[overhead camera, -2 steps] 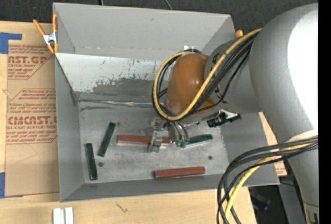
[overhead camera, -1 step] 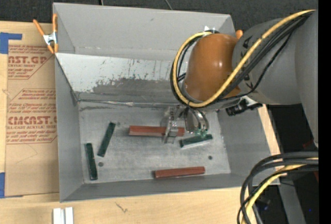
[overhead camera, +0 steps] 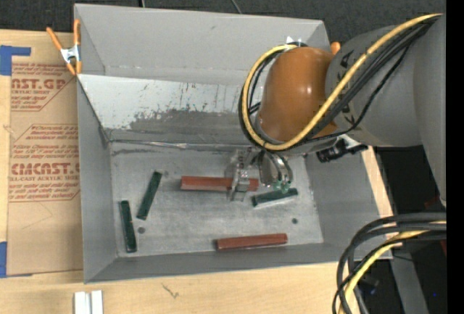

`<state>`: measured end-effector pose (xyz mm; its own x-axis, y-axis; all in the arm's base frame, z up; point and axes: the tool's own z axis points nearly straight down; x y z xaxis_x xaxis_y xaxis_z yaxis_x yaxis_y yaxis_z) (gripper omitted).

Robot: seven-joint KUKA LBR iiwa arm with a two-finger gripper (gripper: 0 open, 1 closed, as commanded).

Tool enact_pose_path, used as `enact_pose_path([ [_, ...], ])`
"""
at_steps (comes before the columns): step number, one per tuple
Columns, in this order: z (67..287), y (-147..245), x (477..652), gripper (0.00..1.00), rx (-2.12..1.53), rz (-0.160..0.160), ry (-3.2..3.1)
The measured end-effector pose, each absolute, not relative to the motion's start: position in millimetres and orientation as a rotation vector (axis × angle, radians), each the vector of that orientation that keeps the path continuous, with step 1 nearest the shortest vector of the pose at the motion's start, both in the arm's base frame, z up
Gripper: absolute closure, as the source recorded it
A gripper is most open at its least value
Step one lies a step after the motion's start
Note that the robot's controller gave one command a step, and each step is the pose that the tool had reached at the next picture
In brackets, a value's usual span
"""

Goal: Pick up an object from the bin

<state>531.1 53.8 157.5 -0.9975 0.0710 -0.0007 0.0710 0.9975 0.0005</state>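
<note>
My gripper hangs below the orange wrist cover, down at the bin floor right of the middle. It stands at the right end of a red-brown flat bar that lies crosswise on the floor, and that end is partly hidden by the gripper. Just to the gripper's right lies a short green piece, close to it but apart.
A second red-brown bar lies near the front wall. Two dark green bars lie at the left of the floor. The arm and its cables cover the bin's right rear corner.
</note>
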Motion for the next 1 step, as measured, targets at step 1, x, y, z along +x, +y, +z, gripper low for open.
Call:
enact_pose_path([
  [1, 246.6, 48.6, 524.9, 1.00, 0.054, 0.000, 3.139],
])
